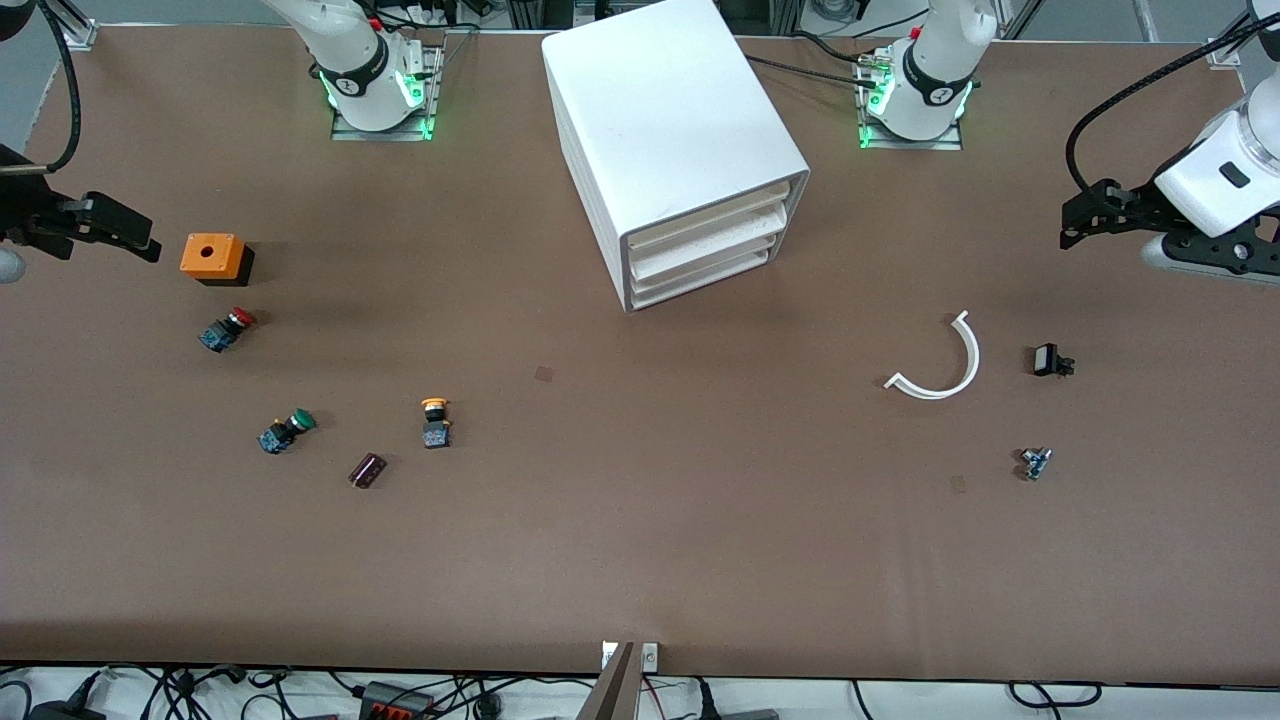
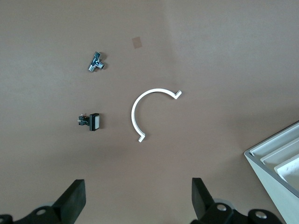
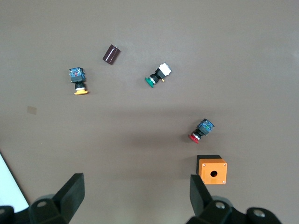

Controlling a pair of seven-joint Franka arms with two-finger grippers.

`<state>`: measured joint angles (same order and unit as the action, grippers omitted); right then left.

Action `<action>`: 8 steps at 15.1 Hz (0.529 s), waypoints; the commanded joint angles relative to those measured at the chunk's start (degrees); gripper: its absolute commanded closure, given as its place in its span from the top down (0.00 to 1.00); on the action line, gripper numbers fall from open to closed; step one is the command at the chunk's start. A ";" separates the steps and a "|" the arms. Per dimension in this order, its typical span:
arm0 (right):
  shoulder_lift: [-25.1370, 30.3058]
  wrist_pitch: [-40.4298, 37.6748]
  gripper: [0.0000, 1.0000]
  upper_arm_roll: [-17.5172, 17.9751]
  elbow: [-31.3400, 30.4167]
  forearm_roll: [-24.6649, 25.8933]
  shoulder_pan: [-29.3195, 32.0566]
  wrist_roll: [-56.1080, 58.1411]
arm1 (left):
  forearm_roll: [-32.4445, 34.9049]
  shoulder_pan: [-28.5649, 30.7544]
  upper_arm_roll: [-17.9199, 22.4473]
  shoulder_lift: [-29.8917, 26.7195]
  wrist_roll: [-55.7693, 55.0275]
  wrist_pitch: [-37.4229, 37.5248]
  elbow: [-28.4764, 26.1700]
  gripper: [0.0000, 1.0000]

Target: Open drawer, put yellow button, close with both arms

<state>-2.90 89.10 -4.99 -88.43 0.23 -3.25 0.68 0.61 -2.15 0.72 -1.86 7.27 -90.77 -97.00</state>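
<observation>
Brown tabletop (image 1: 640, 520) carries a white cabinet (image 1: 670, 130) between the two arm bases, with cables and metal framing visible past the table edges. Top drawer (image 1: 715, 222) of three sits shut, flush with the two below it.

Left gripper (image 1: 1085, 215) hangs over the left arm's end of the table, its fingers (image 2: 74, 198) spread wide and holding nothing. Beneath it lie a white curved strip (image 1: 940, 365), a small black switch (image 1: 1050, 360) and a small metal part (image 1: 1035, 462).

Right gripper (image 1: 135, 235) hangs over the right arm's end of the table, its fingers (image 3: 70, 191) likewise spread wide and empty. An orange box (image 1: 213, 257) lies just beside it.

Yellow button (image 1: 435, 422) rests on the table toward the right arm's end, nearer the front camera than the cabinet, untouched. Near it lie a green button (image 1: 286, 430), a red button (image 1: 227, 329) and a dark cylinder (image 1: 367, 470).
</observation>
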 commanded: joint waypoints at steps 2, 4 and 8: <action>1.40 0.82 1.00 0.25 -1.48 0.74 -0.26 -0.24 | 0.27 -0.05 0.24 0.90 0.02 1.56 1.99 1.00; 1.32 0.55 1.00 0.25 -1.48 0.74 -0.26 -0.24 | 0.18 -0.14 0.24 0.90 0.02 1.56 1.99 1.00; 0.79 0.11 1.00 0.25 -1.39 0.65 -0.26 0.47 | 0.10 -0.14 0.24 0.90 -0.77 1.56 1.99 1.00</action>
<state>-2.91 89.10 -4.99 -88.57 0.23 -3.33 0.68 0.61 -2.15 0.73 -1.86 7.19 -90.74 -96.99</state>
